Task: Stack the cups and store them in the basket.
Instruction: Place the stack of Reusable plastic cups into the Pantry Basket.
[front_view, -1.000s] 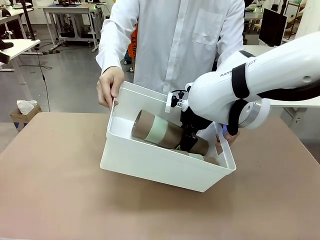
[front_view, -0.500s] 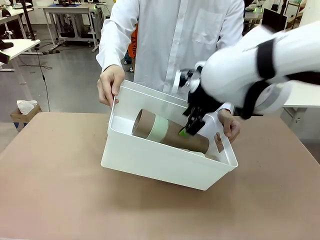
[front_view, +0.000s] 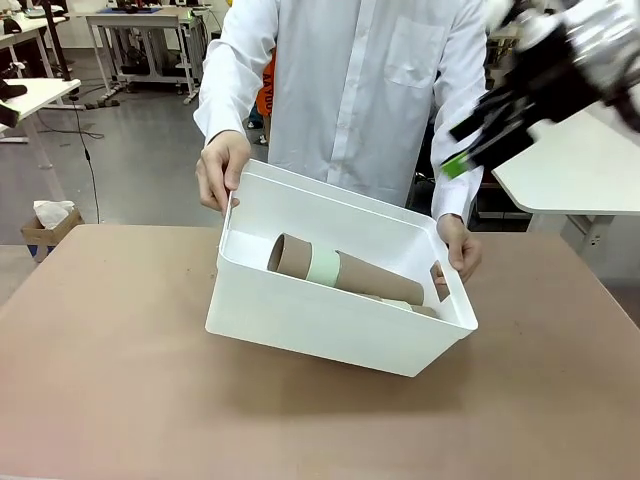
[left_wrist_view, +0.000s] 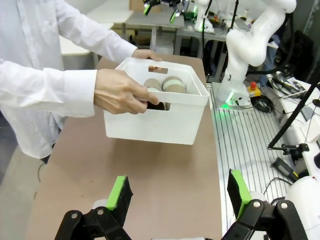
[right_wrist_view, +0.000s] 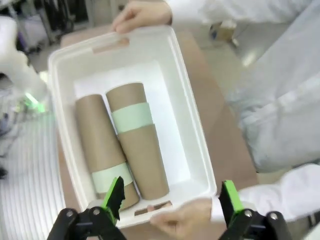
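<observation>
While person's hands tilt basket (front_view: 300, 320): two stacks of cups (right_wrist_view: 120, 145) lie inside | right gripper (right_wrist_view: 170, 200) above, fingers spread, empty | left gripper (left_wrist_view: 180, 195) fingers spread, empty

Two cup stacks (right_wrist_view: 120, 150) lie side by side in the basket (right_wrist_view: 195, 165).

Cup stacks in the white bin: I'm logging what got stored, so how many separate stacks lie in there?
2, side by side on the floor of the white plastic bin: one tan-and-mint nested stack, the other beside it. How many cups each holds cannot be told.
</observation>
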